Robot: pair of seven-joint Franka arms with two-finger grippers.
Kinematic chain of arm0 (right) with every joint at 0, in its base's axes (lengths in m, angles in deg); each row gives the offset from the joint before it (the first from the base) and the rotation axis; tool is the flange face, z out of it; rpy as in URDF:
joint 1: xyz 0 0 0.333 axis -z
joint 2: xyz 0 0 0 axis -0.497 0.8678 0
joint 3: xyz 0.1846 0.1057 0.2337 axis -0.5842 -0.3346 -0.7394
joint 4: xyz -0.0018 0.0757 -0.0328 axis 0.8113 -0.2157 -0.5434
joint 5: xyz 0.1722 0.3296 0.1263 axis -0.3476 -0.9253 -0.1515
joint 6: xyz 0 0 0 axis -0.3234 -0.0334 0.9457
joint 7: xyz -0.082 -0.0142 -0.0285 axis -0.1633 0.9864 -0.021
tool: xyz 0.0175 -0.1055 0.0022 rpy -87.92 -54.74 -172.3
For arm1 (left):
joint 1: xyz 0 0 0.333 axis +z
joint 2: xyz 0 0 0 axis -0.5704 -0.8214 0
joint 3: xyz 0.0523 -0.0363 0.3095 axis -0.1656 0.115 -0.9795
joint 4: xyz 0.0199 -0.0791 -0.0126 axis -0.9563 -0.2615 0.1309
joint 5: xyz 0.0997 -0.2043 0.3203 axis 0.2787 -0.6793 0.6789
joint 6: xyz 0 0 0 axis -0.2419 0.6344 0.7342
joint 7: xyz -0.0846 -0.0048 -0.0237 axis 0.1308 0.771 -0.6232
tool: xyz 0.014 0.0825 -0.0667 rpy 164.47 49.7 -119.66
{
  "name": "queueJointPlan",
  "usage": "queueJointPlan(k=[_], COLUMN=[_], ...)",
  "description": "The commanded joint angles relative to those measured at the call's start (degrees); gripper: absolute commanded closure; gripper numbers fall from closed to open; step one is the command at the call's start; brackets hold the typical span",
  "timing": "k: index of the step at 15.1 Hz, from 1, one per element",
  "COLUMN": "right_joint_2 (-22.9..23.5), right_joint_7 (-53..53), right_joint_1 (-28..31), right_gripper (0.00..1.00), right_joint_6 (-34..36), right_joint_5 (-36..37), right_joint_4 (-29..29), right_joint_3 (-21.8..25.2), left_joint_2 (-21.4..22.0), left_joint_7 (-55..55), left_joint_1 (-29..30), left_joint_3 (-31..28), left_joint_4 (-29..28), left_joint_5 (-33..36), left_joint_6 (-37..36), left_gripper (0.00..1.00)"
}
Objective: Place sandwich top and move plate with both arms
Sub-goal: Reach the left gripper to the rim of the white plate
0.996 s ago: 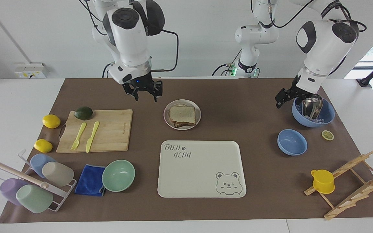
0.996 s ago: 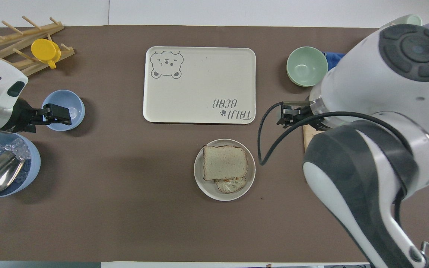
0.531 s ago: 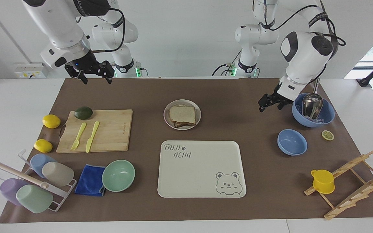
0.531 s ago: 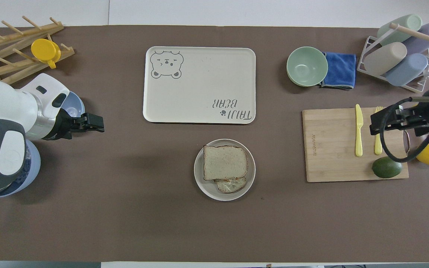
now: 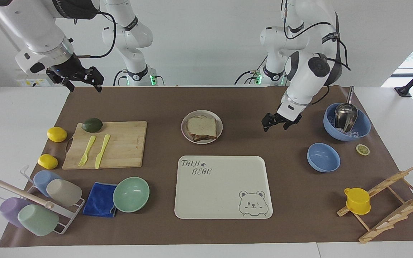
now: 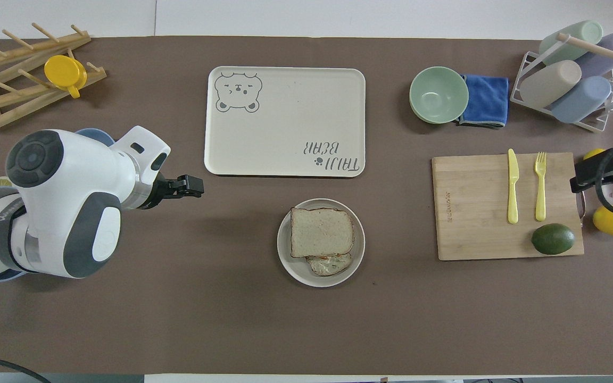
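Bread top sat on the plate as my right gripper, jaws apart, backed off to the cutting-board end while left gripper, jaws wide open, closed in toward the plate for the lift.

We are seeing bare brown bench lying open all around the plate on every side. Obstacles are standing well apart from it: the bear tray farther from the robots, the cutting board toward the right arm's end, two blue bowls toward the left arm's end.
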Motion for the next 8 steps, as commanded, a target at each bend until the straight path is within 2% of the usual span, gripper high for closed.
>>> queueJointPlan(k=[1, 6, 8], right_joint_2=[-0.09, 0.0, 0.44], right_joint_7=[1.55, 1.29, 1.29], right_joint_1=[-0.57, 0.05, 0.05], right_gripper=[0.0, 0.0, 0.0], right_joint_6=[0.79, 0.88, 0.26], right_joint_5=[0.46, 0.2, 0.2], right_joint_4=[0.26, -0.44, 0.0], right_joint_3=[0.47, 0.21, -0.06], left_joint_2=[-1.28, -4.8, -5.07], left_joint_7=[-2.13, -2.75, -2.75], left_joint_1=[-3.96, -10.29, -13.02], left_joint_3=[-0.78, -0.78, -0.78], left_joint_4=[-0.53, -0.88, -3.15], left_joint_5=[-1.27, -3.3, -3.3], left_joint_6=[3.11, 5.75, 7.85], left_gripper=[0.0, 0.0, 0.0])
